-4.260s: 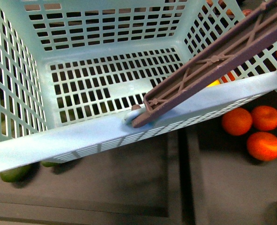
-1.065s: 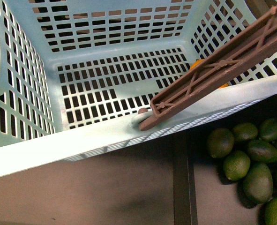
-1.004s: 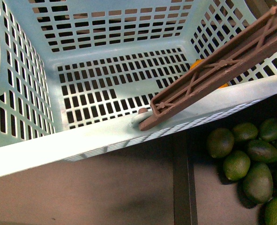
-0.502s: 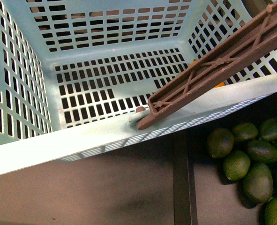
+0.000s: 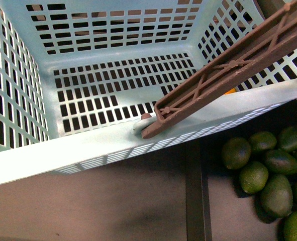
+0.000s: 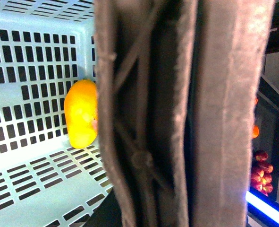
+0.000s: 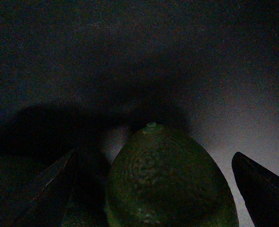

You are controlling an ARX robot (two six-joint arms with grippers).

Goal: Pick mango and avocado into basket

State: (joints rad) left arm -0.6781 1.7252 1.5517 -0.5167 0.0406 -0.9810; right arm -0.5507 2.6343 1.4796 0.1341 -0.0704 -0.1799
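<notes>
A dark shelf surface (image 5: 113, 206) carries a pile of at least eight avocados (image 5: 276, 195), near the one teal basket (image 5: 88, 156). The single mango (image 6: 81, 113) lies inside the basket, so the avocado step is in hand. The right gripper (image 7: 154, 155) is spread on either side of one avocado (image 7: 170, 187) without touching it. Next it must close and lift. The left gripper is unseen.

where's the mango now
The mango lies inside the basket on its floor, near the right wall, mostly hidden behind the brown handle in the front view.

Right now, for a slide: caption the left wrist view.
Yellow-orange oval mango inside the teal slotted plastic basket, behind its brown handle.
</notes>
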